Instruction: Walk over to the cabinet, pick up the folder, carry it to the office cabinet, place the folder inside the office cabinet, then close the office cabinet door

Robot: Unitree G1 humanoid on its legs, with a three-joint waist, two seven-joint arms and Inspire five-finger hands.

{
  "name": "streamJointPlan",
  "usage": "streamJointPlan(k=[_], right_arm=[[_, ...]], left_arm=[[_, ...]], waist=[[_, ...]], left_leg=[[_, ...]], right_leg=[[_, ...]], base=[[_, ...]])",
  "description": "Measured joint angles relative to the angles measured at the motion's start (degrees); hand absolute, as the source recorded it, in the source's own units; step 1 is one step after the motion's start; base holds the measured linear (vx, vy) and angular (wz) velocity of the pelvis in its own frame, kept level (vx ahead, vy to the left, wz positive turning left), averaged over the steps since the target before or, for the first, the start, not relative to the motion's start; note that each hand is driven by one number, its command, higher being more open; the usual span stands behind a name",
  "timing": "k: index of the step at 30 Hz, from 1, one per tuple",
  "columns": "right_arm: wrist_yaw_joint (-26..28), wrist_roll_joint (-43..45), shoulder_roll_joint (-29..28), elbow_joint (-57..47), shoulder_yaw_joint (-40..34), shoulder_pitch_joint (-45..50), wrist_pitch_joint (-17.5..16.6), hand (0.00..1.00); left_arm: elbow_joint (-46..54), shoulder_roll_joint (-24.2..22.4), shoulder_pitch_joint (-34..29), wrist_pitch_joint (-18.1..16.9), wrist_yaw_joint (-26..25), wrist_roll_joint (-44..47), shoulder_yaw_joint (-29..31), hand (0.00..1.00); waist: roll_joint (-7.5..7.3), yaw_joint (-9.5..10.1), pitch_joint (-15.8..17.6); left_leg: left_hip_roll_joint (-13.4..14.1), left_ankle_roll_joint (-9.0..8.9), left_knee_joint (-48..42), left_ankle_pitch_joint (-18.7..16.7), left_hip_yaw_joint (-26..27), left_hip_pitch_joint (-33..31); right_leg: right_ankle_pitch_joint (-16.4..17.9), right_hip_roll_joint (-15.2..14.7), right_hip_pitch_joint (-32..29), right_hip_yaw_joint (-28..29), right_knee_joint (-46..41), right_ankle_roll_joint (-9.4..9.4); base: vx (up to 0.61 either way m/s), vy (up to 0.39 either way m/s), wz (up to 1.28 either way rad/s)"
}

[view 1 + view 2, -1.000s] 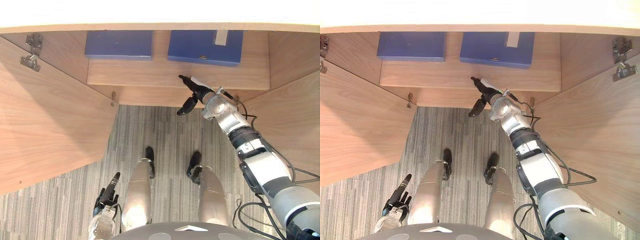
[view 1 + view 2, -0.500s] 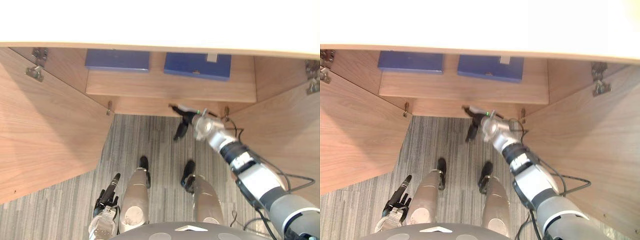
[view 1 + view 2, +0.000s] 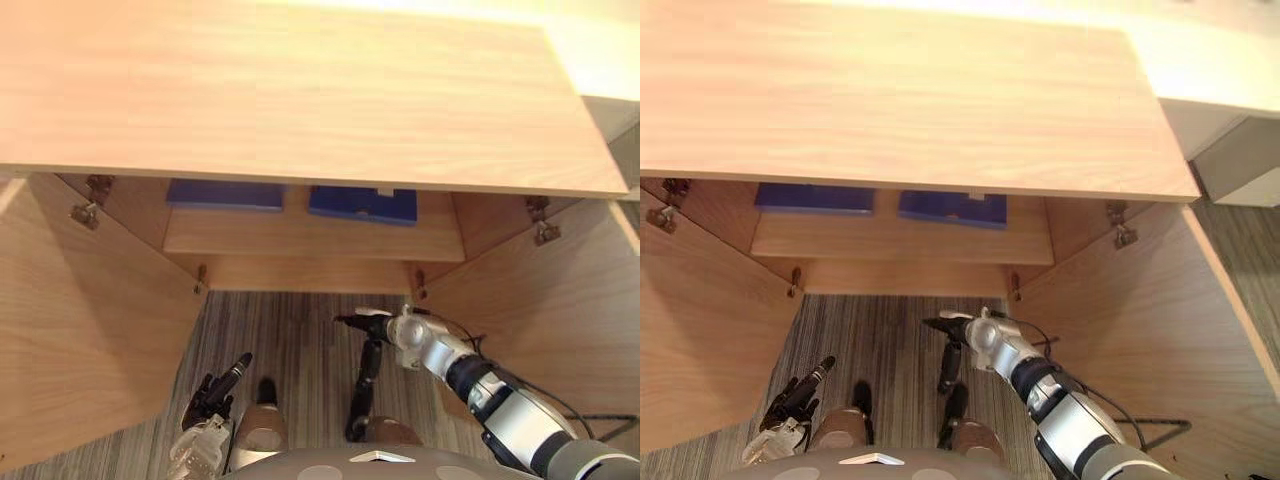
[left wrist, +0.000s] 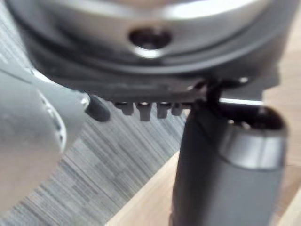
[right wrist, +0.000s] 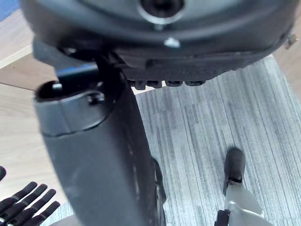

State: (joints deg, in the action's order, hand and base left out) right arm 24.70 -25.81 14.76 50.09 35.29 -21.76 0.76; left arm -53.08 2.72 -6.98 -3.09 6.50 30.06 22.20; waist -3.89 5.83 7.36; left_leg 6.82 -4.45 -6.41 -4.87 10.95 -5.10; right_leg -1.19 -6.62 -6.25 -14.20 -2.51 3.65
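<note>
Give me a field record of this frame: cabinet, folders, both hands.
cabinet: left door and right door both open
folders: two, blue, flat and side by side on the shelf; left folder, right folder
right hand: open, empty, over the floor in front of the shelf, touching nothing
left hand: open, empty, low beside the left door
task state: folders inside, doors not yet closed

Striped grey carpet (image 3: 296,330) underfoot
</note>
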Motion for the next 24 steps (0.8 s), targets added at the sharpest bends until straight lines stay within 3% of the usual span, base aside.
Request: streamJointPlan(k=[3, 7, 11, 15, 16, 20, 24], right_arm=[[-0.87, 0.52, -1.68, 3.15, -4.33, 3.48, -0.22, 1.0], [-6.35, 2.02, -6.52, 11.19, -16.53, 8.38, 0.01, 1.0], [-16.22, 3.0, -11.19, 17.7, -36.68, 13.98, 1.05, 1.0], [-27.91, 14.66, -13.8, 18.8, -54.44, 19.96, 1.33, 1.0], [-30.68, 22.21, -14.53, 18.84, -59.31, 21.21, 1.14, 1.0], [-33.6, 37.87, -15.97, 19.02, -67.4, 24.51, -1.45, 1.0], [-33.68, 44.92, -16.36, 20.01, -70.88, 25.86, -2.56, 1.0]], left_arm=[[-0.89, 0.07, -0.04, -0.6, -0.04, -1.43, -1.12, 1.0], [-3.51, -0.74, -0.09, -0.61, -0.11, -1.56, -1.71, 1.0], [-6.85, -1.12, -0.55, -0.47, -1.55, -6.18, -0.36, 1.0], [-8.25, -1.95, -0.83, -0.55, -5.07, -8.36, 1.9, 1.0], [-9.36, -1.97, -0.9, -0.6, -6.21, -8.84, 2.28, 1.0], [-11.28, -2.13, -0.84, -0.92, -7.8, -9.21, 3.44, 1.0], [-12.24, -2.11, -0.88, -1.76, -7.9, -10.19, 3.92, 1.0]], waist=[[0.03, -0.65, -1.42], [0.06, -1.47, -2.52], [0.73, -1.55, -3.61], [1.02, -2.59, -5.23], [1.13, -3.2, -5.81], [1.08, -3.87, -7.5], [1.21, -4.51, -8.13]], left_leg=[[-0.64, 0.16, 2.62, 1.29, 0.19, 1.91], [-1.87, 0.5, 6.72, 3.94, 0.48, 3.74], [-2.54, 0.73, 11.31, 6.31, 1.1, 6.3], [-3.1, 0.52, 11.5, 5.93, 0.91, 7.27], [-3.25, 0.54, 11.52, 5.7, 1.04, 7.84], [-3.49, 0.78, 11.53, 5.32, 1.09, 8.42], [-3.57, 1.02, 11.53, 5.08, 1.4, 8.85]], right_leg=[[-0.75, -0.14, 1.22, 0.33, 1.27, 0.06], [-1.53, -0.11, 1.5, 0.78, 2.61, 0.0], [-1.42, -0.02, 1.59, 1.97, 2.7, -0.06], [-1.42, -0.45, 2.89, 1.99, 3.47, 0.28], [-1.53, -0.53, 3.61, 2.01, 3.79, 0.47], [-1.67, -0.66, 4.65, 1.99, 4.75, 0.68], [-1.98, -0.64, 5.37, 2.03, 5.43, 0.6]], base=[[-0.04, 0.024, -0.05], [-0.1, 0.001, -0.04], [-0.09, 0.004, -0.08], [-0.02, 0.013, 0.02], [0.0, 0.017, -0.04], [0.02, 0.005, 0.01], [0.04, 0.004, -0.04]])
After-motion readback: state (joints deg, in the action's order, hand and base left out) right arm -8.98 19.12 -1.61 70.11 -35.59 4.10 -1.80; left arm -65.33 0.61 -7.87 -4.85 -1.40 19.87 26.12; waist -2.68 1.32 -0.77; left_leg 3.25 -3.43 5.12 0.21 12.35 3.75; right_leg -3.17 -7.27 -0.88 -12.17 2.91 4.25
